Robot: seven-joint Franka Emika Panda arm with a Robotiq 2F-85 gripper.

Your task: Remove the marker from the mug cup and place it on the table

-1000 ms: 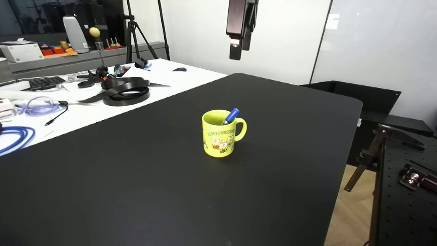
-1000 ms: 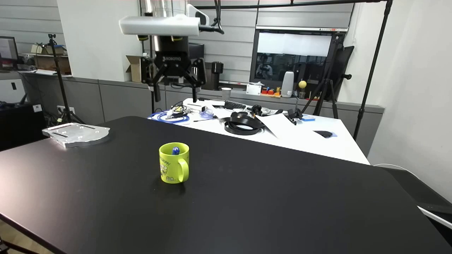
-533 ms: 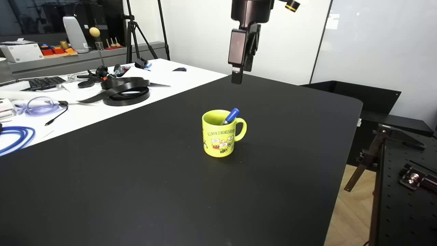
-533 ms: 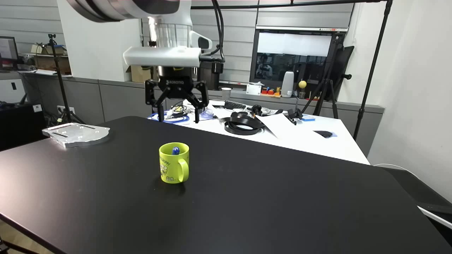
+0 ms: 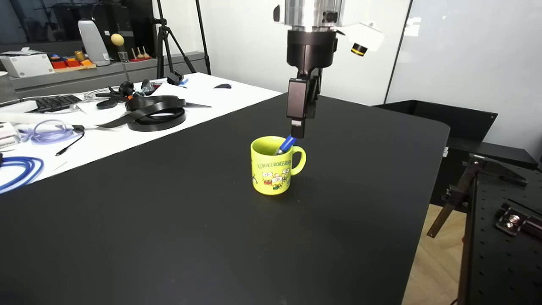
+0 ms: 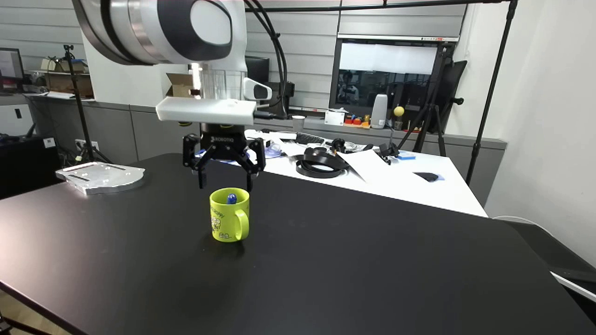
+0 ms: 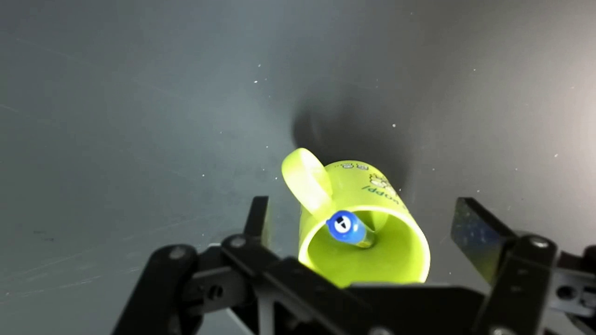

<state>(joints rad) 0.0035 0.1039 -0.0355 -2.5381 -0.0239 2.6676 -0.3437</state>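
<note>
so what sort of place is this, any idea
Probably a robotics lab or similar workroom: there's a robot arm over a black table, a tripod, and a white table cluttered with cables and a keyboard.

Marker (image 5: 286, 145): lower end hidden inside mug cup (image 5: 271, 173) in both exterior views; top end behind near fingertip (image 5: 297, 129) in an exterior view. Robotiq gripper (image 7: 365, 218) cut off at bottom of wrist view, hides part of mug rim. Print (image 6: 224, 236) by mug base unreadably small in an exterior view. Both exterior views crop Panda arm (image 6: 163, 32) up top, tabletop (image 6: 354, 270) below.
</note>
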